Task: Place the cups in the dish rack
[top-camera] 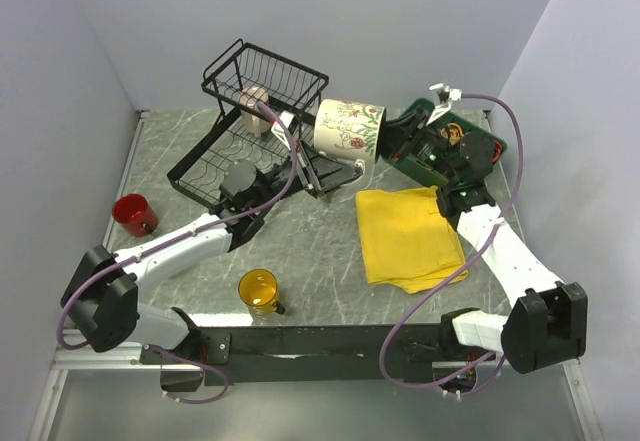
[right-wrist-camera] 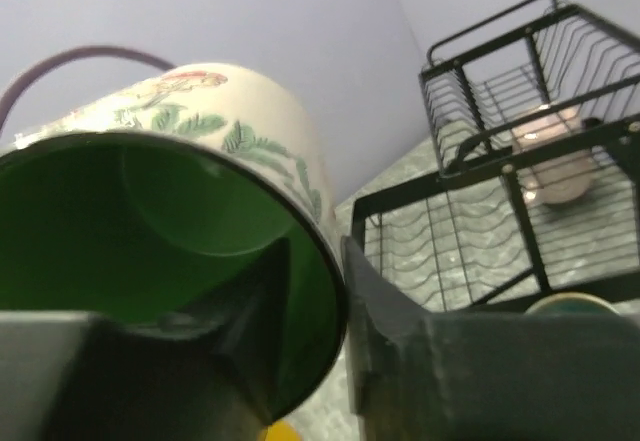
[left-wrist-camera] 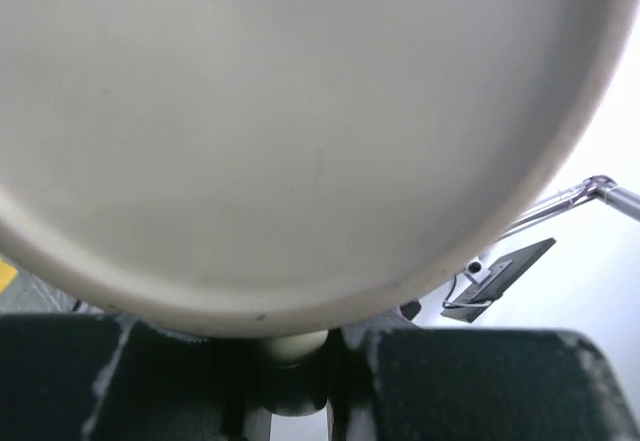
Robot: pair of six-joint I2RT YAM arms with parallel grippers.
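The cream floral-print mug [top-camera: 350,129] hangs on its side in the air just right of the black wire dish rack [top-camera: 222,67]. My right gripper [top-camera: 392,141] is opening around its rim, one finger inside the green interior [right-wrist-camera: 150,221] and one outside [right-wrist-camera: 335,261]. My left gripper [top-camera: 335,168] is under the mug and shut on a cream part of it, apparently the handle [left-wrist-camera: 295,346]. The mug's pale wall [left-wrist-camera: 300,111] fills the left wrist view. A lilac-beige mug [top-camera: 255,98] sits in the rack's lower tier [right-wrist-camera: 480,71]. A red mug [top-camera: 133,213] and a yellow mug [top-camera: 259,290] stand on the table.
A folded yellow cloth [top-camera: 410,236] lies right of centre. A green plastic tray [top-camera: 432,121] sits behind my right gripper at the back right. Grey walls close in the back and both sides. A round teal-edged rim [right-wrist-camera: 570,304] shows low in the right wrist view.
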